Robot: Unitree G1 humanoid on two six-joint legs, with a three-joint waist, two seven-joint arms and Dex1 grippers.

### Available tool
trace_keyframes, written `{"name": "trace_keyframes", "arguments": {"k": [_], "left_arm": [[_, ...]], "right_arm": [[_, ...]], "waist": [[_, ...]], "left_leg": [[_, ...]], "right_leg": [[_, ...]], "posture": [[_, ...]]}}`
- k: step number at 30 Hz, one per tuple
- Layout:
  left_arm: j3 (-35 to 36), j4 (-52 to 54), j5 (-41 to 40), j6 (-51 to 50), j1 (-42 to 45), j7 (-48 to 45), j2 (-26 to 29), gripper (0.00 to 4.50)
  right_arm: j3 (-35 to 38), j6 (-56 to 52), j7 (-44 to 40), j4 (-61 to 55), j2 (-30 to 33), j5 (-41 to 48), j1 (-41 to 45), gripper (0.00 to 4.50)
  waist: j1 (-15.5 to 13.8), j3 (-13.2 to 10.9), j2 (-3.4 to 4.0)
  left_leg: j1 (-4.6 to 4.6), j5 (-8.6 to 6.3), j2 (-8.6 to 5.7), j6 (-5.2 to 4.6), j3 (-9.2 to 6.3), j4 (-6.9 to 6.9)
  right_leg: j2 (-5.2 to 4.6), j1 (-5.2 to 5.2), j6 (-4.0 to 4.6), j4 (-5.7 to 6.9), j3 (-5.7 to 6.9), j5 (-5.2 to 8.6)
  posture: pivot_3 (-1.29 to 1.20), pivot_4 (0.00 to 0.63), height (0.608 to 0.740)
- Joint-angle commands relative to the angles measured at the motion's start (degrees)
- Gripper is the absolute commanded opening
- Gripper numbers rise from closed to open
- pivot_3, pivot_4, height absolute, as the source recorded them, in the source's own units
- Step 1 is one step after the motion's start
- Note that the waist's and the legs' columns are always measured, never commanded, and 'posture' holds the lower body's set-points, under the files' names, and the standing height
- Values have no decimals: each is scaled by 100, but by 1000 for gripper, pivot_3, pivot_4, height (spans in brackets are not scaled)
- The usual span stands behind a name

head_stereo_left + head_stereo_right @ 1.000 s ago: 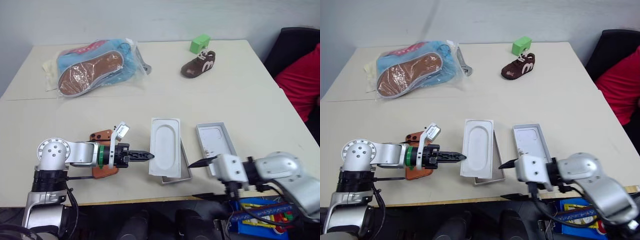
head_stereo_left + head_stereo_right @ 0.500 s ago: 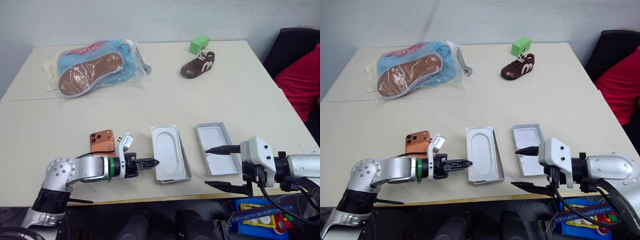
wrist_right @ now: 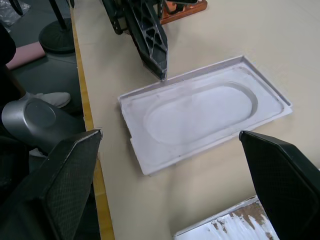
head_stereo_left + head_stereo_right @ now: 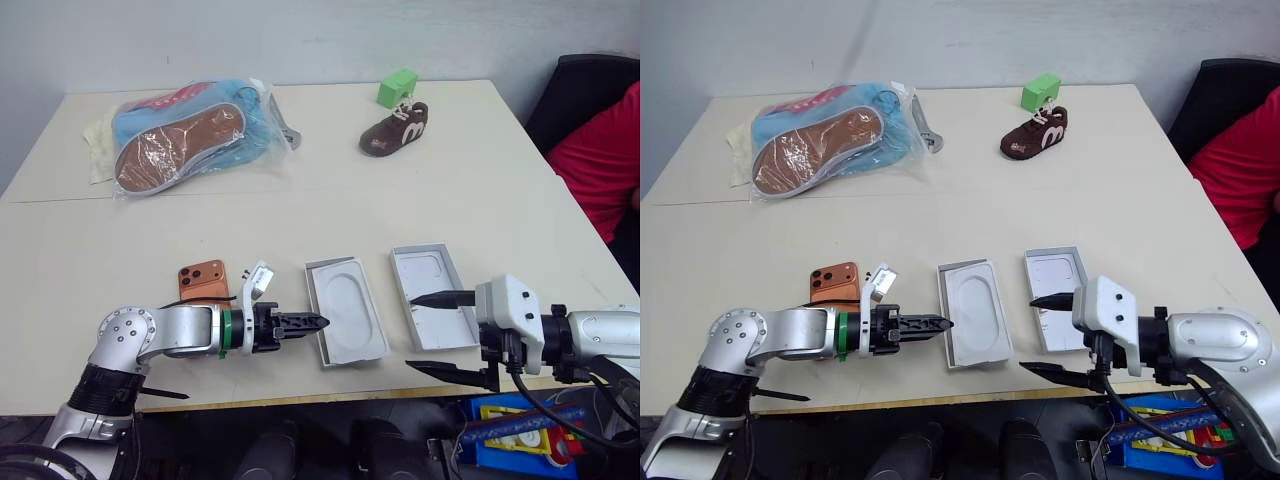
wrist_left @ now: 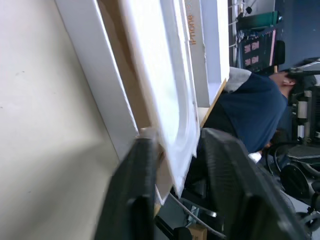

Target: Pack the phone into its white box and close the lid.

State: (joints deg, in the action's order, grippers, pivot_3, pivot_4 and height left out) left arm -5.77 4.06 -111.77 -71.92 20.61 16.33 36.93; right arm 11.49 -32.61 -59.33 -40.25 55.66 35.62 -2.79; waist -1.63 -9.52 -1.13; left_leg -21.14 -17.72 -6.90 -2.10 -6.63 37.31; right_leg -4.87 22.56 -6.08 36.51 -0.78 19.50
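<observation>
**Inspector:** State where the phone [image 4: 203,279] lies.

**Assessor:** It lies flat on the table [image 4: 480,190], camera cluster upward, just behind the left arm. It is to the left of the white box [image 5: 90,65] and apart from it. Nothing grips it.

**Inspector:** The white box?

**Assessor:** It sits near the front edge of the table. A flat white panel [image 4: 345,320] with an oval recess rests on top and covers most of it. The left wrist view shows the box's white wall and brown floor under the panel.

**Inspector:** The left gripper [image 4: 318,322]?

**Assessor:** It points across at the panel's left edge. Its fingers [image 5: 135,200] stand apart, one on each side of that edge, with a gap showing. The panel is not clamped.

**Inspector:** The right gripper [image 4: 411,332]?

**Assessor:** It is spread wide and holds nothing. It points left, with one fingertip over the near end of the lid [image 4: 432,295] and the other just short of the table's front edge. I cannot tell whether it touches the lid.

**Inspector:** The lid's position?

**Assessor:** It lies just to the right of the box, inner face up, with a faint phone outline visible.

**Inspector:** Other items?

**Assessor:** At the far side are a bagged shoe [image 4: 190,130], a small brown shoe [image 4: 397,127] and a green block [image 4: 399,87]. A person in red [image 4: 600,170] is at the right.
</observation>
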Motion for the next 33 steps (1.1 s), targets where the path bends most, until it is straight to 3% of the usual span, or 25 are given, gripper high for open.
{"name": "trace_keyframes", "arguments": {"k": [1, 5, 8, 12, 15, 18, 26, 29, 33], "left_arm": [[104, 287, -123, -68, 38, -435, 179, 3086], [226, 517, -123, -158, 71, -980, 654, 4339], [652, 1057, 389, -211, 112, -1959, 1027, 4474], [783, 2105, 3430, 1374, -349, -4609, 1663, 4496], [594, 1961, 5410, 3223, -633, -5868, 1847, 4500], [384, 1726, 6723, 4397, -880, -6807, 2054, 4500], [551, 1668, 7270, 4594, -1038, -7218, 1794, 4500], [659, 1757, 7198, 4402, -1043, -7136, 1669, 4500], [758, 1846, 7189, 4252, -1099, -7107, 1516, 4500]], "right_arm": [[-37, 186, -5, -40, -33, -67, 35, 4500], [-200, 236, 8, 54, -55, -132, 187, 4500], [-494, 167, 65, 165, -131, -147, 573, 4500], [-1191, -33, 211, 401, -397, -311, 1378, 4321], [-1999, -105, 372, 850, -780, -816, 2140, 3616], [-2983, 55, 522, 1652, -1355, -1672, 2961, 2661], [-4364, 811, 470, 3167, -2155, -3224, 3850, 50], [-4639, 1249, 472, 3576, -2309, -3690, 3946, 50], [-4469, 1272, 415, 3644, -2567, -3642, 3926, 50]], "waist": [[5, 0, 0], [16, 0, 0], [23, -3, 1], [29, -7, 18], [38, -11, 31], [48, -14, 33], [27, -24, 49], [39, -24, 49], [97, -23, 47]], "left_leg": [[0, 0, 0, 0, 1, 0], [1, 0, 1, 0, 1, -2], [0, 0, 1, 0, 1, -2], [2, 0, 2, 3, 9, -12], [2, 0, 10, 3, 8, -24], [-8, 0, 29, 7, 7, -26], [-26, -8, 38, 13, -13, -30], [-27, -8, 37, 12, -14, -27], [-10, -8, 45, 18, -10, -24]], "right_leg": [[0, 0, 0, 0, -1, 0], [1, 1, 1, 1, -1, 1], [2, 2, 3, 1, -2, 1], [1, 2, 12, -10, -2, 4], [4, -4, 23, -40, 3, -2], [21, -4, 40, -65, 12, -17], [31, 7, 43, -65, 29, -17], [32, 8, 43, -61, 31, -17], [39, -3, 43, -56, 31, -17]], "posture": [[0, 150, 740], [0, 150, 740], [0, 150, 740], [0, 150, 740], [0, 150, 740], [0, 150, 740], [0, 150, 740], [0, 150, 740], [0, 150, 740]]}}
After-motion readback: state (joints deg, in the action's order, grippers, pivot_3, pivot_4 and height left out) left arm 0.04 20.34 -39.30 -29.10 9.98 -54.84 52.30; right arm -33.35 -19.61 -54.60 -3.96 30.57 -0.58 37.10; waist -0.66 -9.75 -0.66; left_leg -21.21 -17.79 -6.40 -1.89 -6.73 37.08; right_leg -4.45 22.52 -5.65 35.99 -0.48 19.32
